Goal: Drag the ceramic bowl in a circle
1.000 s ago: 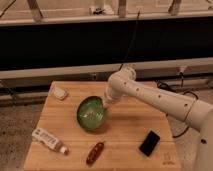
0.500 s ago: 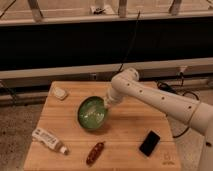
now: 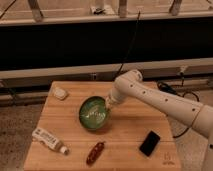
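Note:
The ceramic bowl (image 3: pixel 93 113) is round, glossy green with pale streaks inside and sits near the middle of the wooden table (image 3: pixel 130 130). My white arm reaches in from the right, and the gripper (image 3: pixel 108 103) comes down onto the bowl's right rim and touches it there.
A small white object (image 3: pixel 60 93) lies at the table's back left. A white tube (image 3: pixel 48 140) lies at the front left, a brown-red snack (image 3: pixel 95 152) at the front middle, and a black phone (image 3: pixel 149 143) at the front right. A dark wall with cables runs behind the table.
The gripper has shifted slightly; the bowl sits about where it was a second ago.

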Motion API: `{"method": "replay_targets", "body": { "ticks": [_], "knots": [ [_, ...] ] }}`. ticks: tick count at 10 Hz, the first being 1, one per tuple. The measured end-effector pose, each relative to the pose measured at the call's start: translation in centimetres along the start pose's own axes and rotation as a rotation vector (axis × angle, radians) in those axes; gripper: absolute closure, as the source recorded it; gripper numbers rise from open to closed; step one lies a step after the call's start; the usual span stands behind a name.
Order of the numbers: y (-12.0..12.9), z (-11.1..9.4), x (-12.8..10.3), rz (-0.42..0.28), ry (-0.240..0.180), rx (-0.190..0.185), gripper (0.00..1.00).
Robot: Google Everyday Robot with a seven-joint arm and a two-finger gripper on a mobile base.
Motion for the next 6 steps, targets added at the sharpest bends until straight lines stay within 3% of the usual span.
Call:
{"method": "replay_targets", "body": {
  "ticks": [6],
  "knots": [
    [-0.24, 0.30, 0.36, -0.008, 0.017, 0.014, 1.00]
  ]
}}
